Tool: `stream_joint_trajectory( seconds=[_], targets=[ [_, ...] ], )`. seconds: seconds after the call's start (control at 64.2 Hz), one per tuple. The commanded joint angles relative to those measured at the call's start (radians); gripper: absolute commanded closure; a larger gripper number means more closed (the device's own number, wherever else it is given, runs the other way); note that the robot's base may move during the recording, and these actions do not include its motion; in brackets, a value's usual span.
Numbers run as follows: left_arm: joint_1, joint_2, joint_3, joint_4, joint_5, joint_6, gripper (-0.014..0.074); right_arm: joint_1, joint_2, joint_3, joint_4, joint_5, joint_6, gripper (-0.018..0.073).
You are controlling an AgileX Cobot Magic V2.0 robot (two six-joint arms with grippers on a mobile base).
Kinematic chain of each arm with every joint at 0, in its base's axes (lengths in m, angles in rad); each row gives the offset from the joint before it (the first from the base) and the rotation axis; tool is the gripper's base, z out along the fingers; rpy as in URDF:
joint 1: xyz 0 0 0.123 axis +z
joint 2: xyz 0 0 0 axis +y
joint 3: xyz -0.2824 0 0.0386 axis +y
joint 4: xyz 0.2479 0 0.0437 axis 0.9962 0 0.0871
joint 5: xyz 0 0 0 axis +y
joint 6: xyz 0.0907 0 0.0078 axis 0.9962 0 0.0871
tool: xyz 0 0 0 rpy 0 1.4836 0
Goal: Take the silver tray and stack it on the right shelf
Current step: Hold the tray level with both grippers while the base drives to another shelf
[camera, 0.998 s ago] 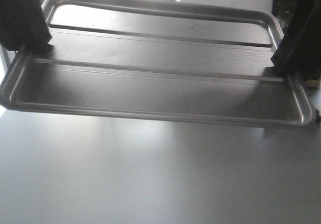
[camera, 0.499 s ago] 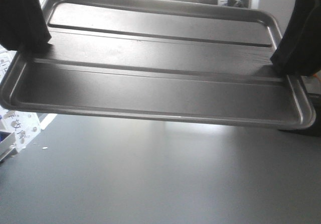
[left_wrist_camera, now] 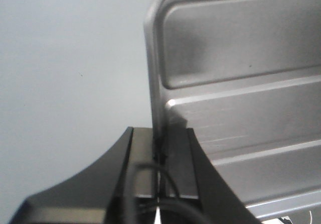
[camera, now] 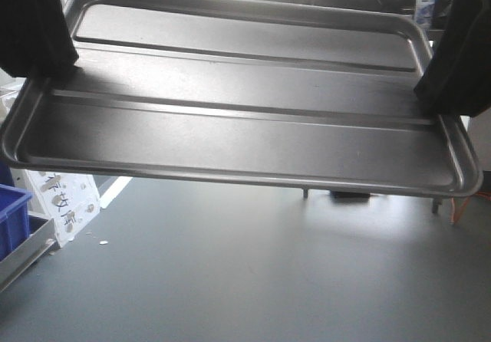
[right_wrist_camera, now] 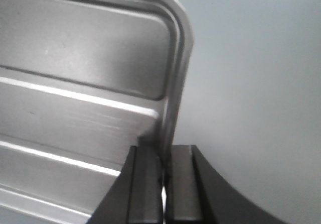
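One silver tray (camera: 238,120) hangs in the air, gripped at both short ends, its near edge tipped slightly downward. The left pincer (left_wrist_camera: 160,136) is clamped on the left rim, one finger on either side of the metal. The right pincer (right_wrist_camera: 164,156) is clamped on the right rim in the same way. Two long ridges (camera: 230,106) run across the tray's bottom. Below lies a grey floor (camera: 245,281), with one blue bin (camera: 11,219) and one printed white carton (camera: 65,204) at the left edge.

Left pincer (left_wrist_camera: 161,141), right pincer (right_wrist_camera: 165,156) matte black; curved black cable (left_wrist_camera: 150,164) at left.
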Motion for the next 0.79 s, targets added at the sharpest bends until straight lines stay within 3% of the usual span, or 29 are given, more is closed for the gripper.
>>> stream_joint_trajectory(
  seconds=[0.0, 0.779],
  targets=[
    [-0.008, -0.027, -0.023, 0.032, 0.021, 0.033, 0.0689, -0.005, -0.026, -0.032, -0.032, -0.059, -0.019, 0.0503],
    [-0.008, -0.027, -0.023, 0.037, 0.021, 0.033, 0.0689, -0.005, -0.026, -0.032, -0.032, -0.059, -0.019, 0.0503]
  ],
)
